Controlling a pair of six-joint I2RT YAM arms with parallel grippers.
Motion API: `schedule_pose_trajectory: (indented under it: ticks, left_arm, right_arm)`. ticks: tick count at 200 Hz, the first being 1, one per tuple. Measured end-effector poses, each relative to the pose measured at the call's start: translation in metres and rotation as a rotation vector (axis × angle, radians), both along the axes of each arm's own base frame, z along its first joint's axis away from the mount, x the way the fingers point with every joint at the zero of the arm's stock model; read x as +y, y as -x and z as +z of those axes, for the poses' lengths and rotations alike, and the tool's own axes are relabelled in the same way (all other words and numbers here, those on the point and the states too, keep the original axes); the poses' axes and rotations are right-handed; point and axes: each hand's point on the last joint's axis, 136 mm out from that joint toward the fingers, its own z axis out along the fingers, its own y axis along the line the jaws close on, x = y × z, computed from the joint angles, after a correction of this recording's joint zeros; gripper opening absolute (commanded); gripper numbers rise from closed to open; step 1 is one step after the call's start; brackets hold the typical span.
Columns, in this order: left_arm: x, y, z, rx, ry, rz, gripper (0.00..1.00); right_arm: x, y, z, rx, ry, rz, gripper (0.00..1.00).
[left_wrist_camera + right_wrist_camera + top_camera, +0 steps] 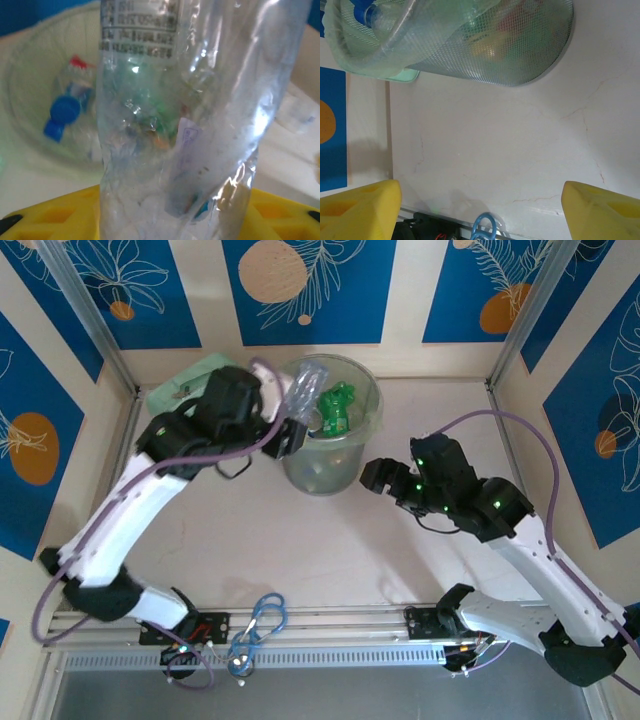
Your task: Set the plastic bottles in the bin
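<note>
My left gripper [290, 436] is shut on a clear crushed plastic bottle [305, 383] and holds it upright at the left rim of the bin [362, 445], a round translucent pale-green bucket. In the left wrist view that bottle [200, 100] stands between the yellow fingers [50, 216], with the bin's rim [25, 75] behind it. A green bottle [337, 408] lies inside the bin, and so does a clear one with a blue cap [62, 111]. My right gripper [376, 476] hangs open to the right of the bin, nothing between its fingers [360, 206]; the bin [485, 50] is ahead of it.
A mint-green zip case [183, 390] lies at the back left, behind my left arm. A looped blue cord [266, 618] rests on the rail at the near edge, also seen as a blue ring [482, 225]. Walls close in the table on three sides.
</note>
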Motion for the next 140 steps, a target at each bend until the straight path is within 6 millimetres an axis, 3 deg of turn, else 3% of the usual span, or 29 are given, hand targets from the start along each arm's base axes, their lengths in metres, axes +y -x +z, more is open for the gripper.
schedule_pose_trajectory:
  ticks: [24, 49, 83, 114, 140]
  left_arm:
    - [-0.021, -0.041, -0.011, -0.058, -0.117, -0.002, 0.54]
    - [-0.03, -0.064, -0.022, -0.103, -0.215, -0.014, 0.54]
    - [-0.034, -0.077, -0.023, -0.158, -0.279, -0.033, 0.57]
    - [-0.037, -0.085, -0.018, -0.206, -0.313, -0.049, 0.67]
    - [-0.041, -0.089, -0.025, -0.21, -0.341, -0.066, 0.75]
  right_arm:
    - [-0.009, 0.008, 0.007, -0.019, -0.012, -0.007, 0.84]
    - [-0.018, 0.014, 0.012, -0.036, -0.024, -0.022, 0.84]
    - [-0.026, 0.014, 0.007, -0.027, -0.022, -0.046, 0.84]
    - [-0.028, 0.012, 0.004, -0.013, -0.019, -0.058, 0.84]
    - [-0.031, 0.011, 0.005, -0.009, -0.029, -0.069, 0.84]
